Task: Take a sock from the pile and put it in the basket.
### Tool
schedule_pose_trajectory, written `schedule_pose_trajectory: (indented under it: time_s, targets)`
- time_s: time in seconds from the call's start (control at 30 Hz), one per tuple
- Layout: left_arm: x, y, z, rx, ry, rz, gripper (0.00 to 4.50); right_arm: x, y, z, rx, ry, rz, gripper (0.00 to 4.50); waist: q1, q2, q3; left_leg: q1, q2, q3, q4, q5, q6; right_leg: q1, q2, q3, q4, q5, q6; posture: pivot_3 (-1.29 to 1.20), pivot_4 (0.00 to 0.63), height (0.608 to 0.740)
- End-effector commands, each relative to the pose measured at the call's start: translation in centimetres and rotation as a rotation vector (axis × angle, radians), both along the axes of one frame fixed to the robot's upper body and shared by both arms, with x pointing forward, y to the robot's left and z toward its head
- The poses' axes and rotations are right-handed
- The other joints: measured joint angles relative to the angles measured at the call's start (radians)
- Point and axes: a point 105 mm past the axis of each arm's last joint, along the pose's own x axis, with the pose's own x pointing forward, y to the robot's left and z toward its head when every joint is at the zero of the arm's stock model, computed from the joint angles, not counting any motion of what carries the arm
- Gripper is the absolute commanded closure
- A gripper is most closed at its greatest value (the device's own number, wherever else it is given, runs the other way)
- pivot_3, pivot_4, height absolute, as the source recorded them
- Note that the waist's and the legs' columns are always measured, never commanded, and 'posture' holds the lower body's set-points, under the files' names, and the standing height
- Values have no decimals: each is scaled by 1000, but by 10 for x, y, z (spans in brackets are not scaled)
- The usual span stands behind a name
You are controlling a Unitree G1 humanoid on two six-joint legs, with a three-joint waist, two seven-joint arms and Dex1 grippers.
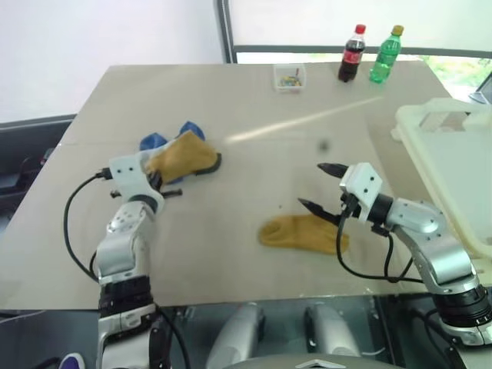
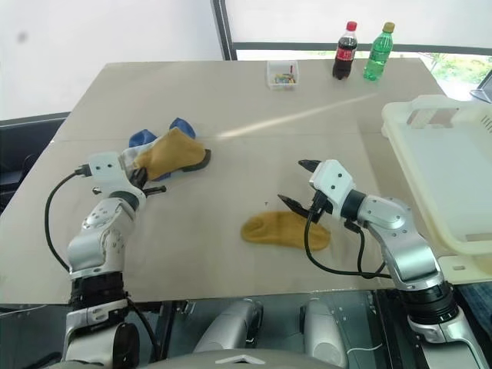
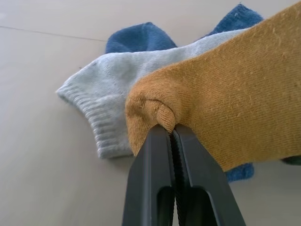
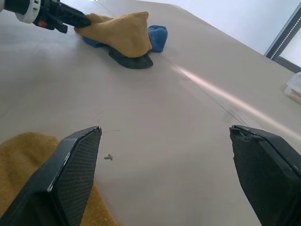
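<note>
- The counter [image 1: 254,100] is a broad beige top that carries everything in reach.
- The basket [image 1: 453,161] is cream-white and sits at the counter's right edge, well apart from the pile.
- The pile [image 1: 181,154] lies on the counter's left side: blue, light grey and dark socks with a mustard sock [image 3: 235,99] on top.
- A second mustard sock [image 1: 304,233] lies flat alone near the counter's middle, just beside the right tool.
- The left tool [image 3: 175,141] is clamped tight on a fold at the edge of the pile's mustard sock; the sock's body rests on the pile, not lifted clear.
- The right tool [image 1: 317,187] hangs just above the counter with its jaws spread wide, holding nothing.
- A small clear box [image 1: 290,77] and two bottles [image 1: 369,54] stand at the far edge, away from the work.
- The step in hand looks like the grab: the sock is pinched but not yet taken away.
- The next move calls for raising the sock free of the grey one beneath, then carrying it across to the basket, a long reach for the left arm.
</note>
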Motion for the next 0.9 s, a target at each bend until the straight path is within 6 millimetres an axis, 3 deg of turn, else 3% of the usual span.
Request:
schedule_pose_trajectory:
  time_s: [0.03, 0.27, 0.47, 0.6, 0.7, 0.83, 0.9]
  targets:
    - [-13, 4, 23, 9, -50, 10, 4462, -3, 2, 12, 21, -48, 15, 0, 0, 0, 0, 0, 0, 0, 0, 0, 0, 0, 0, 0, 0, 0, 0, 0, 150, 740]
    - [-39, 5, 9, -7, 124, -21, 4462, -3, 4, 11, 18, -41, 37, 0, -2, 0, 0, 0, 0, 0, 0, 0, 1, 0, 1, 0, 0, 0, 0, 0, 150, 740]
    - [-67, -6, -25, 26, 434, -161, 4462, -3, 6, 10, 17, -36, 52, 0, -14, 0, 0, 1, 0, 0, 0, -1, 1, 0, 1, 0, 1, 0, 0, 0, 150, 740]
    - [-79, -35, -32, -28, 517, -321, 4462, -3, 6, 9, 16, -34, 52, 0, -15, 2, -1, 2, 0, 0, -1, -1, 2, 1, 1, 0, 1, 0, 0, 0, 150, 740]
    - [-81, -69, -29, -85, 539, -480, 4462, -4, 5, 8, 15, -33, 45, 0, -10, 3, -2, 2, 0, 0, -1, -1, 1, 1, 1, 0, 1, 0, 0, 0, 150, 740]
    - [-76, -90, -27, -139, 560, -546, 4462, -5, 4, 8, 18, -32, 32, 0, -3, 3, -2, 3, -1, 0, 0, -1, 1, 3, 1, 0, 1, 0, 0, 0, 150, 740]
    - [-61, -108, -23, -183, 547, -579, 4462, -5, 2, 8, 15, -35, 24, 0, -1, 3, -2, 4, -1, 0, 0, -1, 1, 3, 1, 0, 1, 0, 0, 0, 150, 740]
